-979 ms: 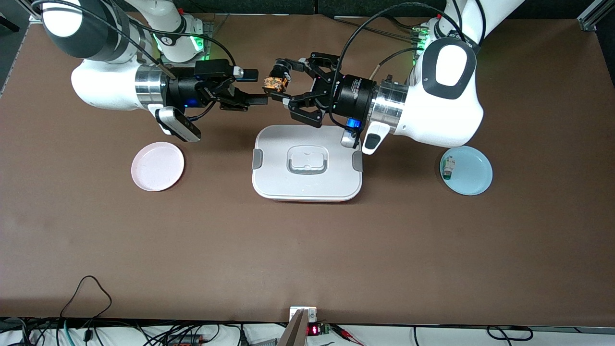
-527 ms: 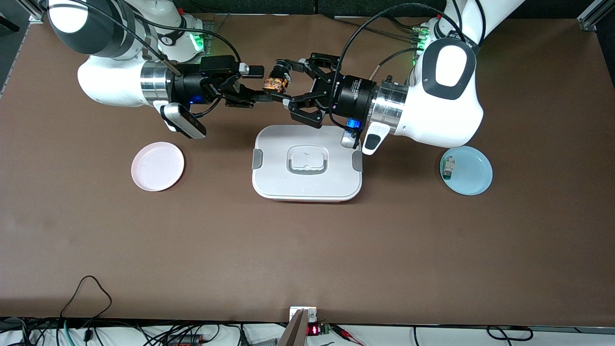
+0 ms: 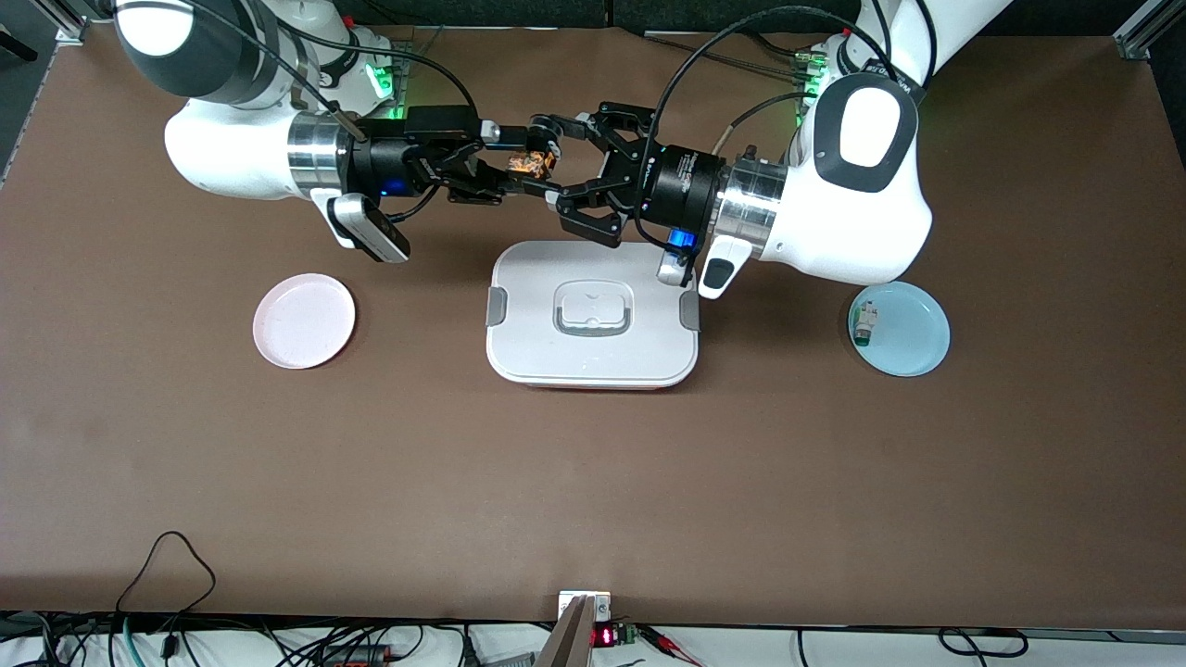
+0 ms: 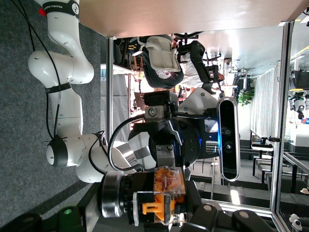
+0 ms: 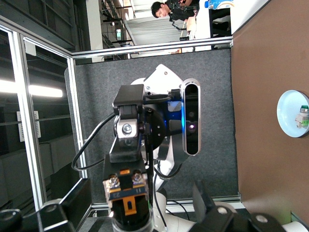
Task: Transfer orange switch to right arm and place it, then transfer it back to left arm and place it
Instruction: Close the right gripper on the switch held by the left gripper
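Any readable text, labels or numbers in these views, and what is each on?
"FRANKA EMIKA": black band on the right arm, left wrist view.
Label on the left arm: too small to read.
Red digits on the display at the table's near edge: blurred.

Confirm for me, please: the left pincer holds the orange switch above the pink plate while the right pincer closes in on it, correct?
Not quite. The front view shows the left pincer holding the orange switch above bare table by the box, not above the pink plate. The rest stands: the right pincer closes in on it.
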Motion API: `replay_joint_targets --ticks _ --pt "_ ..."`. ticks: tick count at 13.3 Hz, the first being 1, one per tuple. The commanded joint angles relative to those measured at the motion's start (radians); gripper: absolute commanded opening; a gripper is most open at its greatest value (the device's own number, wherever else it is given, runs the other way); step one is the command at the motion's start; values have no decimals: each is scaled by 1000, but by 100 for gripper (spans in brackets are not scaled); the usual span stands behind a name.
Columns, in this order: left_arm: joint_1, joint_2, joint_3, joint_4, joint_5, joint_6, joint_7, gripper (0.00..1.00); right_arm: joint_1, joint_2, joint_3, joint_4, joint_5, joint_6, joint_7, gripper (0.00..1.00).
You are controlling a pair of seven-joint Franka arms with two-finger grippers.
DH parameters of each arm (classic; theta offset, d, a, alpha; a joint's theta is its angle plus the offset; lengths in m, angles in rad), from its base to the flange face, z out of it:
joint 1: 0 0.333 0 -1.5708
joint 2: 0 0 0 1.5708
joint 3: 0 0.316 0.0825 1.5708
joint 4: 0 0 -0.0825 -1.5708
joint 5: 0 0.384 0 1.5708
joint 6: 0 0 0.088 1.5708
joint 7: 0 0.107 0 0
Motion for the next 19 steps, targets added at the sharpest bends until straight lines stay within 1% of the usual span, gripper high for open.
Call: replay_joint_targets --ticks 1,4,6,10,12,13,14,15,17,19 --pt "-13 18 2 33 -14 9 -17 12 5 -22 1 -11 24 20 -3 88" --pt "-13 18 2 34 -14 9 -17 12 5 -27 1 -7 27 20 -3 84" --pt "-13 18 2 34 -14 9 -17 12 5 -27 1 -2 72 20 -3 83" --pt "-15 18 2 34 -14 9 -17 12 5 -28 1 -2 75 18 -14 83" --pt "-15 18 2 34 -14 9 -17 12 5 -28 1 -2 75 18 -15 80" --pt "-15 18 2 33 -14 9 -17 12 5 -28 1 -2 75 18 -15 77" --pt "-15 18 2 34 -14 9 -17 12 6 -27 1 -2 75 18 -15 72" --pt "-15 18 2 33 -14 9 -17 12 6 -27 1 -2 73 18 -17 63" --pt "-15 18 2 33 -14 9 -17 12 11 -22 1 6 73 18 -18 49" --pt "-15 18 2 33 -12 9 -17 12 11 -21 1 7 69 21 -81 32"
